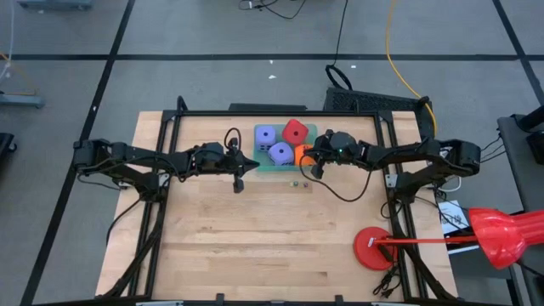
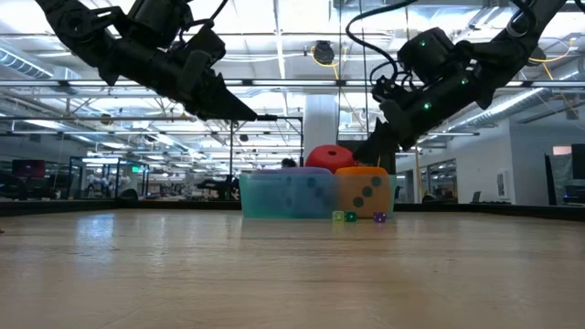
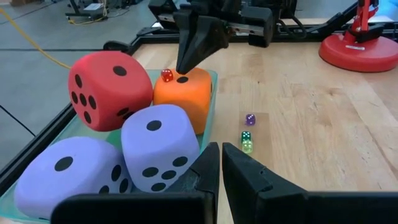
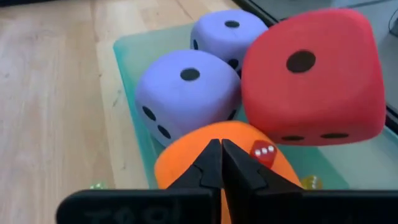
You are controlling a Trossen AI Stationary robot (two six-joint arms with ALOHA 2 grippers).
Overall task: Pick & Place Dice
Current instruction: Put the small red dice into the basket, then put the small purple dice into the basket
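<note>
Two dark arms reach in from either side of a pale wooden worktop [image 1: 246,229] and meet over a shallow green tray [image 1: 299,166] near its far edge. The tray holds four big foam dice: a red die [image 1: 295,131] at the far side, an orange die [image 1: 301,155] on the right, and two purple dice [image 1: 266,136] on the left, packed so tightly that they touch. The right claw [image 1: 312,161] hangs directly over the orange die, its fingers drawn together to a narrow slit with nothing between them; I judge it is lining up above a tiny red die [image 4: 264,154] resting on the orange one's top face. The left claw [image 1: 239,180] waits just left of the tray, clear of the worktop, its fingers likewise almost closed and empty, seemingly keeping out of the way. Three tiny dice [image 3: 247,135], purple, green and yellow, lie on the bare wood just near of the tray. A red stand [image 1: 375,247] sits at the near right corner. The worktop is framed by black rails, with grey floor and cables around it; beyond is a large, brightly lit open hall.
</note>
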